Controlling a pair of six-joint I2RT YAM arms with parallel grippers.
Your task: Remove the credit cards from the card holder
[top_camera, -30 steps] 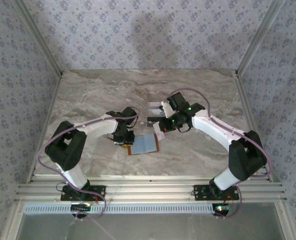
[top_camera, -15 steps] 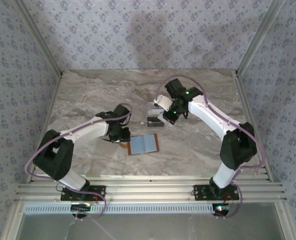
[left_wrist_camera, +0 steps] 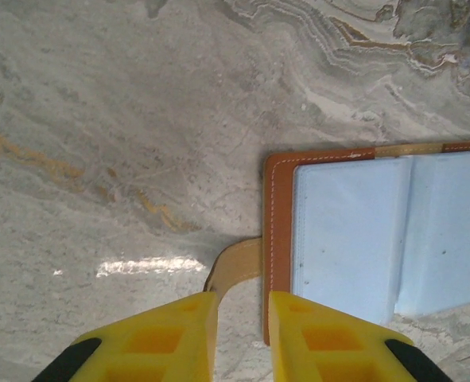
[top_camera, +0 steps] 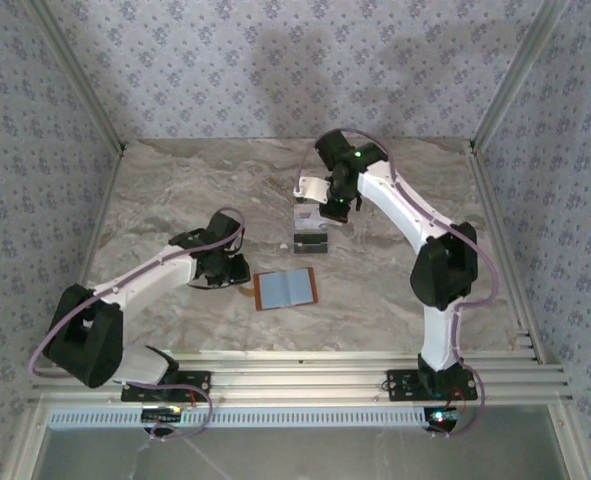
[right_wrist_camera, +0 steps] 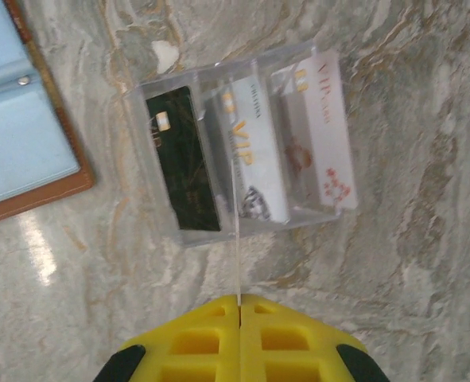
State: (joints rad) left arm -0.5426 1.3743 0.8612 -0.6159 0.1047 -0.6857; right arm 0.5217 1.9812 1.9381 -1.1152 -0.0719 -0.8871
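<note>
The right hand is clamped on a pale credit card, held edge-on above the clear tray, right over the divider beside the dark card. I'd nudge it off that wall, lower it, then let go. The card holder lies open on the desk. The left hand is slightly apart at its strap.

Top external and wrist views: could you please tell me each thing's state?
Card holder, open flat.
Clear tray, holding three credit cards upright.
Left gripper, jaws slightly apart by the holder's strap.
Right gripper, jaws shut on a thin card, edge-on.
</note>
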